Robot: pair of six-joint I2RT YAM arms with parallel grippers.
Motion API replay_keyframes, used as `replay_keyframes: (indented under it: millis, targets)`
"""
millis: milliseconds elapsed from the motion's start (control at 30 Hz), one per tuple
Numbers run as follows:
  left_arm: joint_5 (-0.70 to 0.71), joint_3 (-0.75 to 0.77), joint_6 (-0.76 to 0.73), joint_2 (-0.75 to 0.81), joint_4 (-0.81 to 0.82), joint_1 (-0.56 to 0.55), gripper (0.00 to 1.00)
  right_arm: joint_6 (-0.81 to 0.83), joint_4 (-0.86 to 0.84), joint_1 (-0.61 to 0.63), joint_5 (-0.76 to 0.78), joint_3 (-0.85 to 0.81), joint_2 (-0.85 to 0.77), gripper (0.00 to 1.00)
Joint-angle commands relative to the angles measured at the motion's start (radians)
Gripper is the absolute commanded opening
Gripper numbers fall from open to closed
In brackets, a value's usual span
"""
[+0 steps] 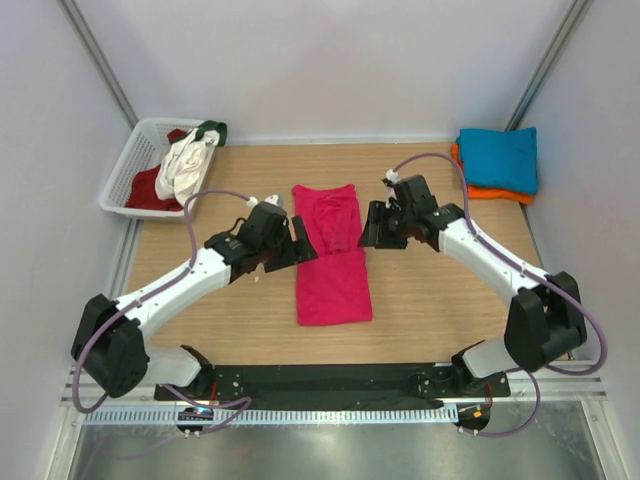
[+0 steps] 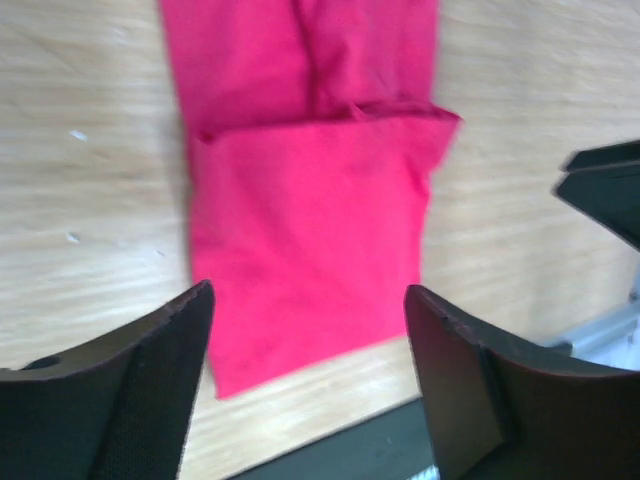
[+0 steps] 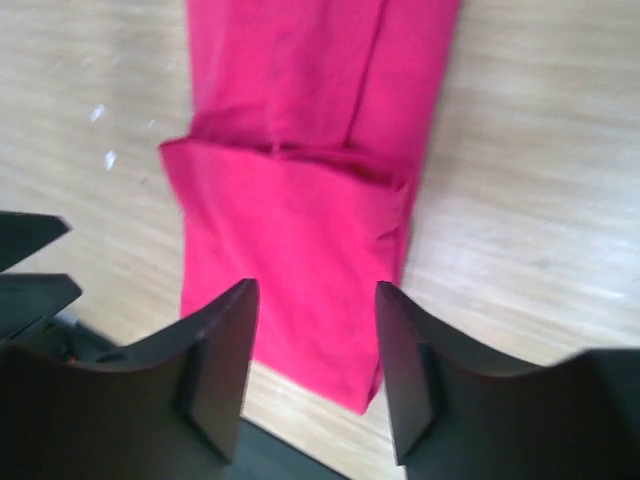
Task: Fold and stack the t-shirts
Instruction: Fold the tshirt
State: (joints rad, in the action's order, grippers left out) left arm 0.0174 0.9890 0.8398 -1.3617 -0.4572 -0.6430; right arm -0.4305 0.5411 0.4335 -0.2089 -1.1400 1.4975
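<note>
Left gripper [image 1: 303, 243] we find wide open, right gripper [image 1: 370, 225] partly open. Both hold nothing and flank the pink t-shirt [image 1: 333, 275] at 9 and 3 o'clock. We see it lying folded, a narrow strip, at the centre of the table [image 1: 450, 290].

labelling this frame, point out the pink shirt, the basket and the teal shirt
pink shirt [image 1: 333, 290], top view, middle of its near half
basket [image 1: 128, 166], top view, left lattice wall
teal shirt [image 1: 498, 158], top view, middle of its top
</note>
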Motion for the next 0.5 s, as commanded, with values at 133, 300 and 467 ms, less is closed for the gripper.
replay_keyframes:
  millis: [133, 300, 467]
  targets:
    - [-0.073, -0.125, 0.186, 0.072, 0.164, -0.113, 0.45, -0.155, -0.165, 0.043, -0.133, 0.281, -0.126, 0.35]
    - [-0.069, -0.223, 0.222, -0.011, 0.308, -0.153, 0.32, -0.185, -0.289, 0.070, -0.121, 0.417, -0.125, 0.26]
    - [0.002, -0.239, 0.232, -0.108, 0.357, -0.155, 0.27, -0.180, -0.351, 0.071, -0.089, 0.485, -0.089, 0.22]
